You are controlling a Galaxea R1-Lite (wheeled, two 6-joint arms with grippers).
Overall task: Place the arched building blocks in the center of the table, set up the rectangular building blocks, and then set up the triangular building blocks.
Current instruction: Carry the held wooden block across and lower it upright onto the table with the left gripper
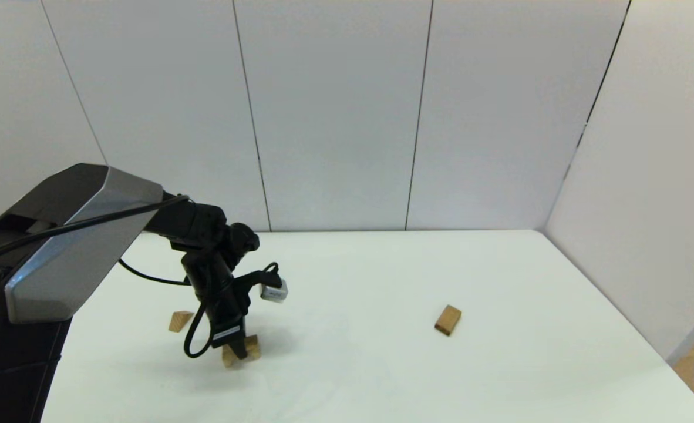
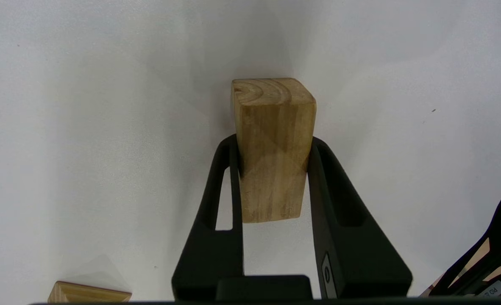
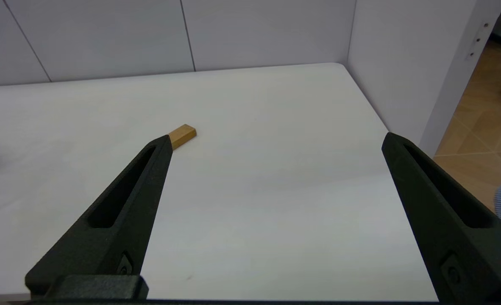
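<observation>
At the table's [image 1: 382, 282] eight o'clock, the left gripper [image 1: 238, 351] clamps the arch block [image 2: 274, 148]. The wedge [image 1: 179, 321] lies at its ten o'clock; the slab [image 1: 448, 320] sits well apart at three o'clock. The right gripper [image 3: 276, 148] gapes wide, empty.

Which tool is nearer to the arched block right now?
Left. The left tool is closed on the arched block at the table's left side; the right tool hangs open, out of head view.

White wall panels [image 1: 335, 111] with thin vertical seams enclose the scene at the back and right; tan tiled floor [image 3: 479, 140] is visible beyond the right-hand panel.
</observation>
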